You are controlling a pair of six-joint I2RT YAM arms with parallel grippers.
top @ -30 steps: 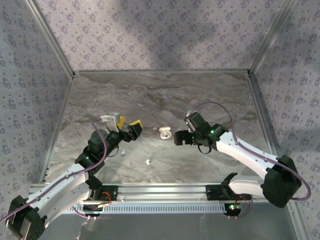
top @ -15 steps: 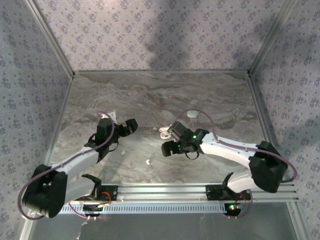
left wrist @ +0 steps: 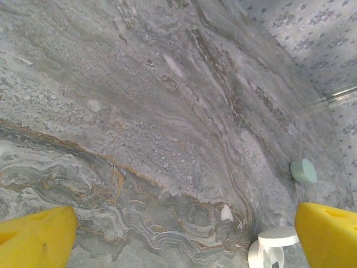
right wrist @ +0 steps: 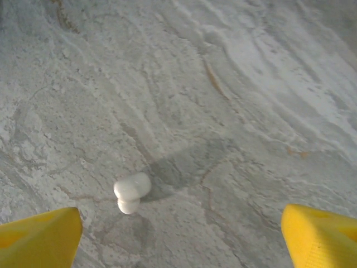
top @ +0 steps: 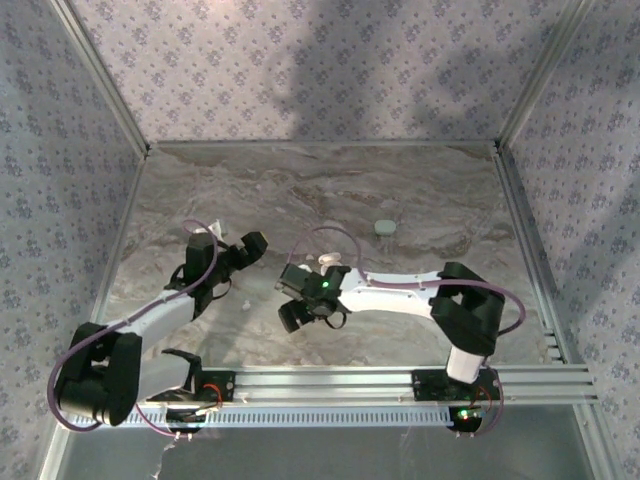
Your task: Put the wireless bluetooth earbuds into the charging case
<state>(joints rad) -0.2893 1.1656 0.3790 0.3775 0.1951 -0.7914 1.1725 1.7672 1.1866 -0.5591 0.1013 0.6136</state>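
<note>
One wireless earbud [right wrist: 131, 191], a small white plastic bit, lies on the marble in the right wrist view. It sits ahead of my open right gripper [right wrist: 178, 240], nearer the left yellow fingertip [right wrist: 39, 234]. From above, the right gripper [top: 289, 299] hovers left of and nearer than the charging case [top: 330, 263]. The white case stands with its lid open and shows at the lower right of the left wrist view [left wrist: 272, 245]. My left gripper [top: 250, 246] is open with nothing in it, left of the case, with yellow fingertips [left wrist: 329, 234] wide apart.
A pale green cylinder rests behind and right of the case, also seen in the left wrist view [left wrist: 303, 171]. Patterned walls and metal rails [top: 320, 380] bound the marble table [top: 420, 190].
The right arm swung left and toward the near edge, from beside the case to over the earbud, uncovering the green cylinder. The left gripper drew back slightly to the left.
</note>
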